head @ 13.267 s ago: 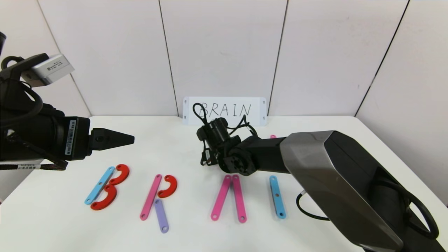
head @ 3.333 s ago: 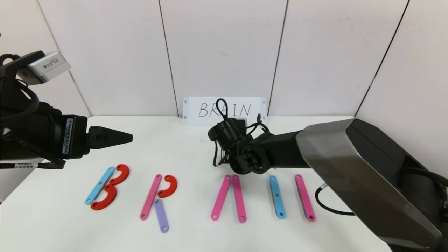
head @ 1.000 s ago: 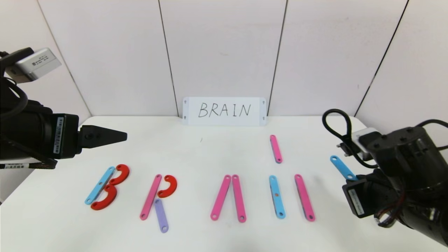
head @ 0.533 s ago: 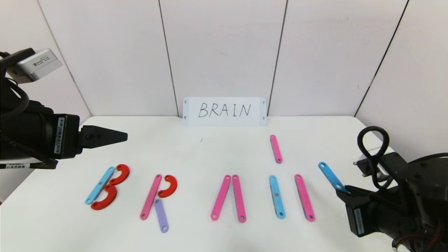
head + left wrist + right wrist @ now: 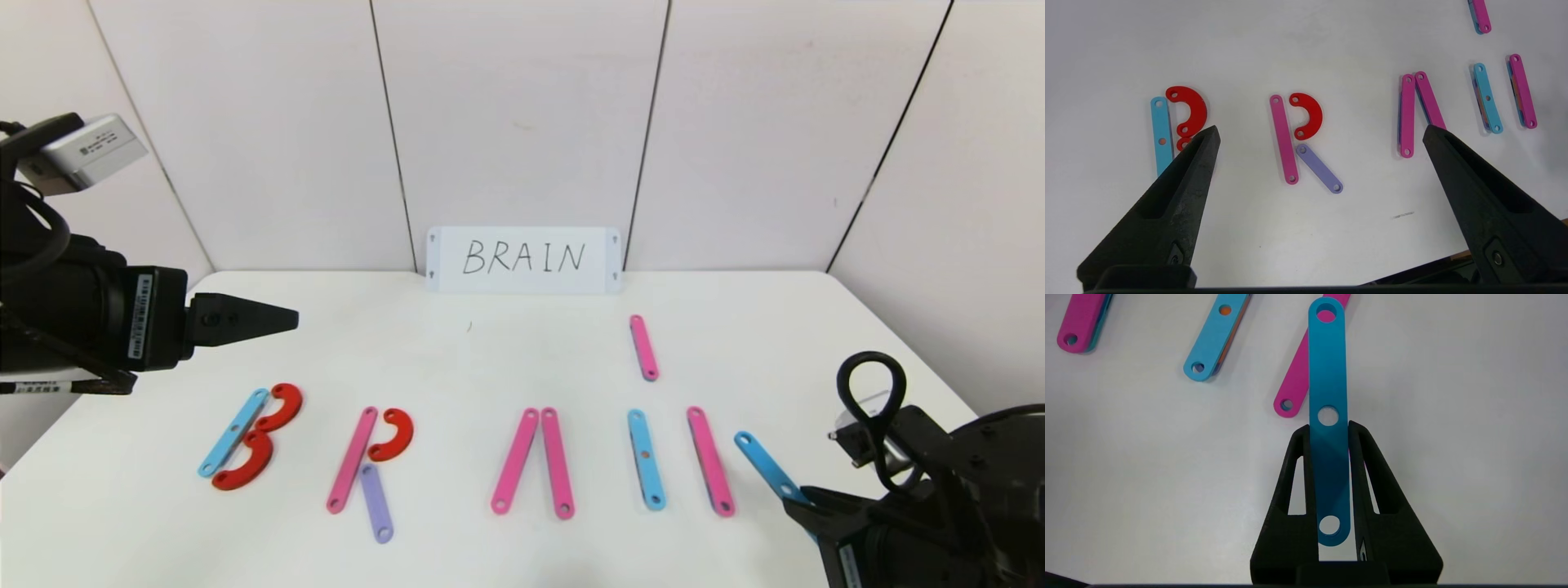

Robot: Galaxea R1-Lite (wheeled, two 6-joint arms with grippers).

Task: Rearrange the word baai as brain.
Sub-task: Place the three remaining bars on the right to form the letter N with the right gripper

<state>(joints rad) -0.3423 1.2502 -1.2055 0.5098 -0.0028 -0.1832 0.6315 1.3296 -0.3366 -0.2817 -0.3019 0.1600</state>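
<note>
Strip-built letters lie in a row on the white table (image 5: 490,359): a blue-and-red B (image 5: 249,437), a pink-red-purple R (image 5: 367,457), a pink A (image 5: 535,461) and a blue I (image 5: 647,460). A single pink strip (image 5: 710,461) lies right of the I. My right gripper (image 5: 804,502) (image 5: 1329,426) is shut on a blue strip (image 5: 763,467) (image 5: 1327,355). The strip slants just right of that pink strip (image 5: 1294,384), and whether it touches the table I cannot tell. My left gripper (image 5: 277,318) (image 5: 1321,134) hangs open above the table behind the B, holding nothing.
A spare pink strip (image 5: 643,347) lies behind the I. A white card (image 5: 522,260) with BRAIN handwritten on it leans on the back wall. The table's right edge (image 5: 914,343) runs close to my right arm.
My right gripper has carried the blue strip toward the table's front and a little left, to beside the single pink strip. The left arm has barely moved.
</note>
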